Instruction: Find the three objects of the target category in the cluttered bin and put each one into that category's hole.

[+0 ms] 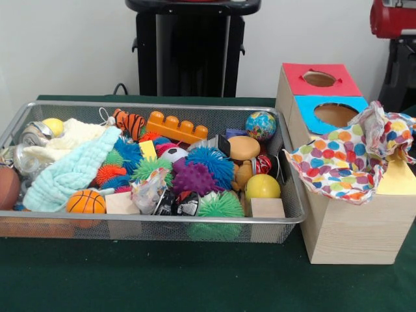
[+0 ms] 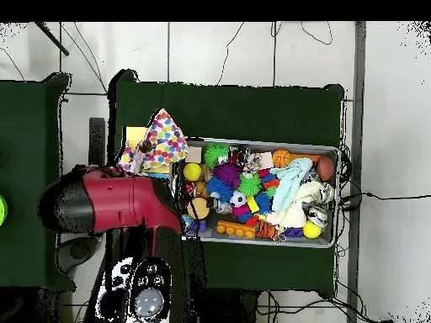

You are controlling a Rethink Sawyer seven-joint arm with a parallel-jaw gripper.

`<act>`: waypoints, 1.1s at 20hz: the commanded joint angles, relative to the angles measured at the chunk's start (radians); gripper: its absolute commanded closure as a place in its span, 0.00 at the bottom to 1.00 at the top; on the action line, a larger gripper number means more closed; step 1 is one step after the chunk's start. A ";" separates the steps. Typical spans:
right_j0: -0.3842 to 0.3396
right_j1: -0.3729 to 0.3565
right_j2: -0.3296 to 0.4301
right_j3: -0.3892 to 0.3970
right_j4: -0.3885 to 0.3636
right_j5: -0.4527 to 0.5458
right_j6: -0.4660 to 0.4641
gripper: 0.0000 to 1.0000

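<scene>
Front view: the wire-mesh bin (image 1: pixel 39 114) sits on the green table (image 1: pixel 195 279), packed rim to rim with toys; a mint-green towel (image 1: pixel 71 172) lies at its left, an orange toy brick (image 1: pixel 175 128) along the far wall. Just right of the bin stand the boxes: red-topped (image 1: pixel 322 79) farthest, blue-topped (image 1: pixel 335 114) next, then the yellow-topped box (image 1: pixel 398 179) nearest, its top mostly covered by a dotted cloth (image 1: pixel 338 159) that droops over the left edge. Bare table runs along the front.

Overhead view: the red arm (image 2: pixel 109 202) lies over the boxes, reaching the dotted cloth (image 2: pixel 164 139). The gripper is hidden; whether it grips cannot be told. Green table (image 2: pixel 236 105) stays free around the bin (image 2: pixel 332 198).
</scene>
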 commanded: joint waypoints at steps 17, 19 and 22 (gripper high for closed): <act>-0.049 0.140 0.039 -0.038 -0.036 -0.128 0.114 1.00; -0.056 0.152 0.044 -0.049 -0.034 -0.132 0.106 1.00; -0.061 0.150 0.048 -0.045 -0.032 -0.138 0.100 1.00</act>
